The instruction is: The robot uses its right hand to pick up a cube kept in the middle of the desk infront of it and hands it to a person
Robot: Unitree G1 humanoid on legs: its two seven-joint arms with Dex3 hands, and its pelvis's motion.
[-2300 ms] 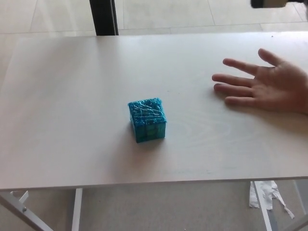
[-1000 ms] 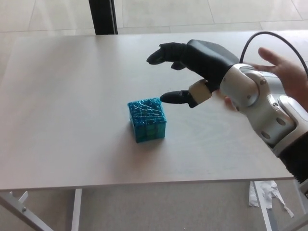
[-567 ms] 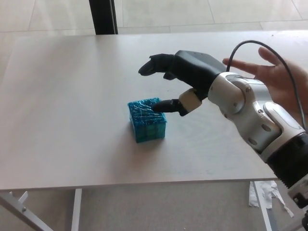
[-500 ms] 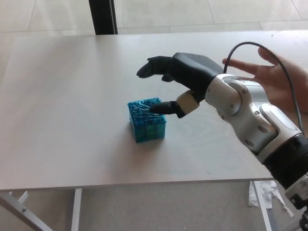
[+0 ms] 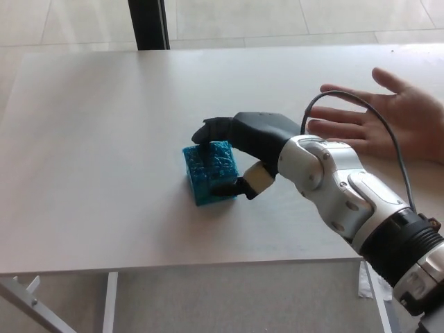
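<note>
The blue cube [image 5: 207,175] rests in the middle of the white desk [image 5: 90,139]. My right hand [image 5: 248,139] reaches in from the right and sits over the cube's far right side. Its fingers [image 5: 208,130] curl down onto the cube's far top edge. The thumb [image 5: 232,187] presses against the near right face, so the hand is shut on the cube. The cube still stands on the desk. A person's open hand [image 5: 388,121] lies palm up on the desk at the right, behind my forearm. My left hand does not show.
A dark post [image 5: 149,24] stands beyond the desk's far edge. A black cable [image 5: 361,111] loops above my right wrist. Below the desk's near edge are the tiled floor, metal legs [image 5: 109,305] and a scrap of white paper.
My right hand came in from the right, dropped lower and leftward onto the cube, and its fingers and thumb closed on it. The cube has stayed in place. The person's hand is still.
</note>
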